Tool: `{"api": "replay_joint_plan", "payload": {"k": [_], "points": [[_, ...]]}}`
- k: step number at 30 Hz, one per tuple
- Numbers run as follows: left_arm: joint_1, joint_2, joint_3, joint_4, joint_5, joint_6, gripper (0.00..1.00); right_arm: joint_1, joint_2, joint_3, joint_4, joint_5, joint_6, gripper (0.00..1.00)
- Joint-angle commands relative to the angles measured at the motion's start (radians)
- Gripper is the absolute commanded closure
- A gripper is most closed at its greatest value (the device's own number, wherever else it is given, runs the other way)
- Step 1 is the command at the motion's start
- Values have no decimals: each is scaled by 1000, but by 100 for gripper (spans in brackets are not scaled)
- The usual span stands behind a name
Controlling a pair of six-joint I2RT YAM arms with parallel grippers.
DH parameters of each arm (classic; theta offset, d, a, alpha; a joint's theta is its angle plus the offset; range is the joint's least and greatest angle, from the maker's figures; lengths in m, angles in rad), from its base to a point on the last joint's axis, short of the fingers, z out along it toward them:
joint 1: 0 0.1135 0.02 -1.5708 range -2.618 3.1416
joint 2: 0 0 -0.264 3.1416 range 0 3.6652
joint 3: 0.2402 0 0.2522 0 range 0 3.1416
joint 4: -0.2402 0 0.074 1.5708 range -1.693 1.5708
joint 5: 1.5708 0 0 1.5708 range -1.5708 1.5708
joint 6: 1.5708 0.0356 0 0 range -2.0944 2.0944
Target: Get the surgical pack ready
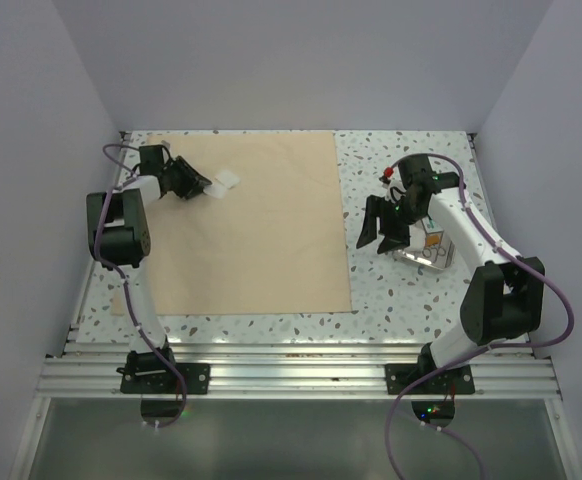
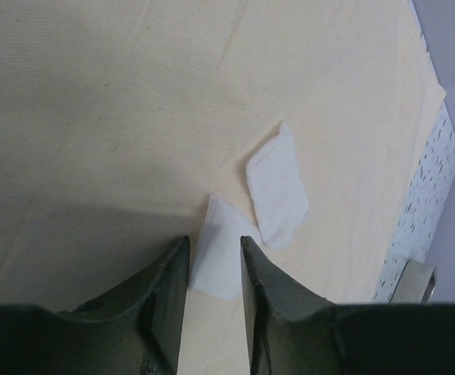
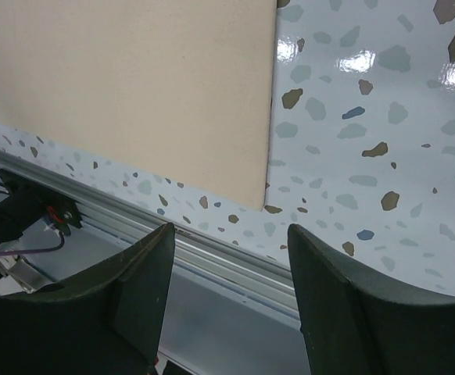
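left end effector (image 2: 214, 244): straddling one gauze square (image 2: 221, 269), can't tell if pinched
right end effector (image 1: 383, 236): spread, empty, beside steel tray (image 1: 432, 253)
gauze squares (image 2: 277, 187): two, tan sheet's (image 1: 251, 230) far-left corner
room: bare table (image 1: 371, 290) between sheet edge and tray

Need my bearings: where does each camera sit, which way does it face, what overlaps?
Top external: above and behind the robot, looking down on table and tan sheet; both arms whole.
Left wrist: on the left arm, looking past the left gripper at two gauze squares on the sheet.
Right wrist: on the right arm, facing the near rail and sheet corner; right gripper open, empty.
Shared: top and left wrist show the gauze; top and right wrist, the sheet's near-right corner.
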Motion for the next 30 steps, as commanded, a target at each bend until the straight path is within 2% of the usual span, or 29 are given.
{"api": "replay_joint_plan", "payload": {"k": [1, 2, 3, 5, 6, 16, 24, 30], "points": [[-2, 15, 31, 34, 14, 0, 66, -1, -48, -1, 4, -17, -18, 37], [1, 9, 33, 22, 14, 4, 70, -3, -45, 0, 2, -20, -18, 36], [0, 5, 31, 17, 16, 12, 78, -3, -45, 0, 4, -20, -19, 36], [0, -9, 34, -2, 13, 41, 89, -1, -42, 0, 4, -22, -21, 36], [0, -14, 40, -12, 13, 52, 100, -3, -40, 0, 4, -25, -22, 37], [1, -112, 76, -53, 45, 207, 100, -1, -39, -6, 10, -33, -26, 36], [1, -97, 148, 62, 220, 190, 100, -3, -37, -17, 7, -42, -27, 36], [-3, 8, 232, 51, 358, 158, 100, -1, -40, -21, 9, -45, -29, 36]]}}
